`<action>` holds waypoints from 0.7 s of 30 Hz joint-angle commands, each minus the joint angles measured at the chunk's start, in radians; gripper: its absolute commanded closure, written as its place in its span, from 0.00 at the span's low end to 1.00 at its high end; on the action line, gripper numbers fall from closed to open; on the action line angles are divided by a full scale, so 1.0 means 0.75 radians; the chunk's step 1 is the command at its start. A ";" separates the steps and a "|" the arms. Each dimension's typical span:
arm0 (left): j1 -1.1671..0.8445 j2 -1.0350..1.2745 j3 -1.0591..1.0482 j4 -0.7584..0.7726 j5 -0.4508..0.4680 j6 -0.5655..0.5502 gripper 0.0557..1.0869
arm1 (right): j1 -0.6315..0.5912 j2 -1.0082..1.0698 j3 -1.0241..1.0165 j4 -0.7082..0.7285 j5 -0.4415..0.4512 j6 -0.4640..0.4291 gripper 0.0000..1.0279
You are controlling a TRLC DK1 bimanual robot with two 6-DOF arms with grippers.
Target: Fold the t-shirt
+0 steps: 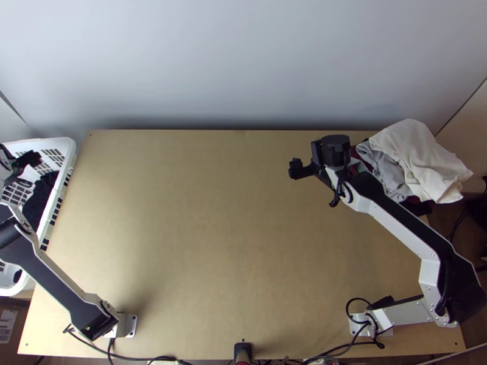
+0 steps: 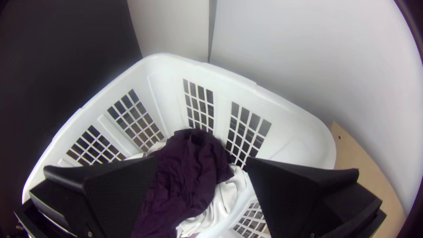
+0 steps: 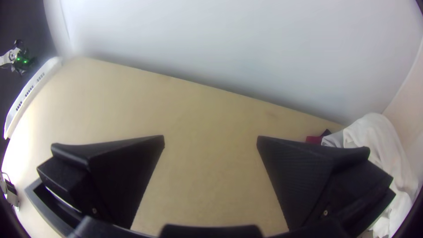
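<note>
"What colour is the basket (image 2: 169, 72) at the left wrist view's centre?"
"White, grid-patterned; lower centre, deep purple cloth (image 2: 189, 176) (almost plum) and off-white cloth (image 2: 224, 194)."
"Top view, upper right?"
"Cream cloth (image 1: 420, 155), pale grey cloth (image 1: 386, 169)."
"Right wrist view, right side?"
"Some dark red cloth (image 3: 313, 139)."
"Top view's middle?"
"Plain tan table (image 1: 213, 231); pale blue-grey wall (image 1: 243, 61) along the top."

Soft light casts faint shadows; the wrist views' corners darken

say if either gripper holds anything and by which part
Nothing is held: the left gripper is open over the basket, the right gripper open over the table.
</note>
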 commanded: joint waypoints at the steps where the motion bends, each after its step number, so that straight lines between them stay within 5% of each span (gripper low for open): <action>1: 0.025 0.222 0.275 -0.129 -0.008 0.002 0.05 | 0.013 0.021 -0.012 0.013 0.000 -0.007 0.05; 21: 0.021 0.545 0.512 -0.147 -0.047 0.025 0.05 | 0.034 0.056 -0.010 0.011 0.029 -0.048 0.05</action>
